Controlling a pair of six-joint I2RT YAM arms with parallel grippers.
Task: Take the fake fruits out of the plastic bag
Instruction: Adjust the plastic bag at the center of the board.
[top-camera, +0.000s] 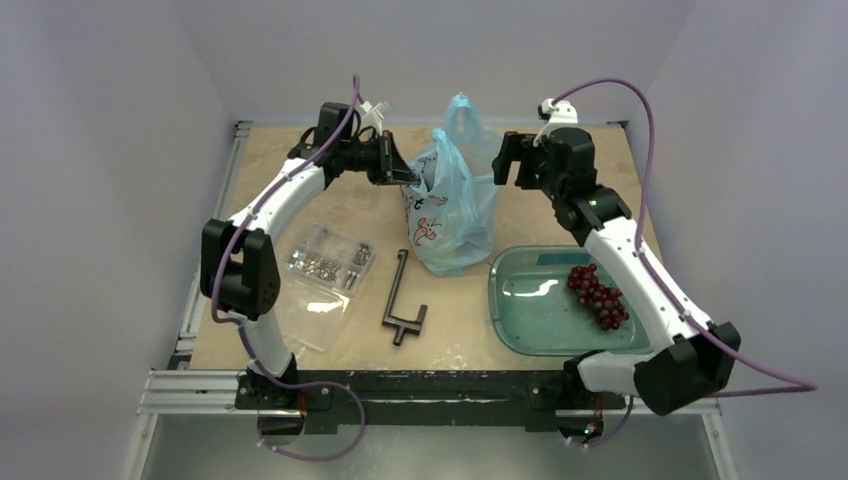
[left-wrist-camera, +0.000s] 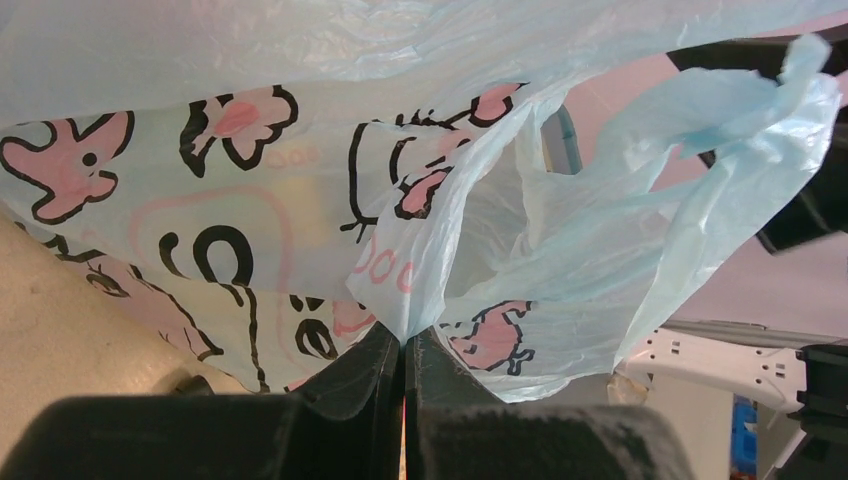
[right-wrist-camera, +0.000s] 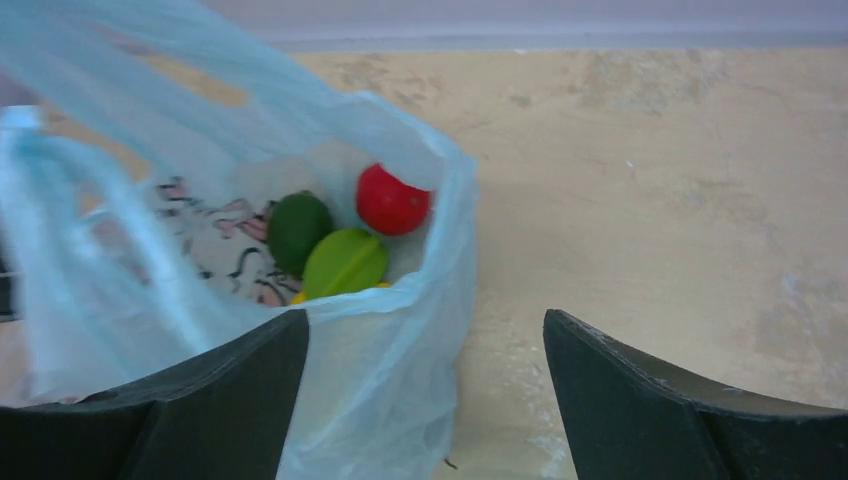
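**On the table (top-camera: 340, 215): bag pinched**

Pale walls ring the table. At left lies a clear pack of screws (top-camera: 325, 265), then a black tool (top-camera: 400, 300). My left pincer (left-wrist-camera: 404, 345) is closed on the plastic bag (top-camera: 450, 200)'s side. A red apple (right-wrist-camera: 392, 200) and green fruits (right-wrist-camera: 345, 262) sit inside the bag. My right pincer (top-camera: 510, 160) gapes wide just beside it, holding nothing. In the teal tray (top-camera: 530, 320) lie grapes (top-camera: 598, 295).

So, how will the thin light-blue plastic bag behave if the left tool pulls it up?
Probably floppy: the thin light-blue plastic bag crumples and folds where the left tool pinches it. It likely sags around the red round fruit and lime-green fruit inside, so its mouth may close.
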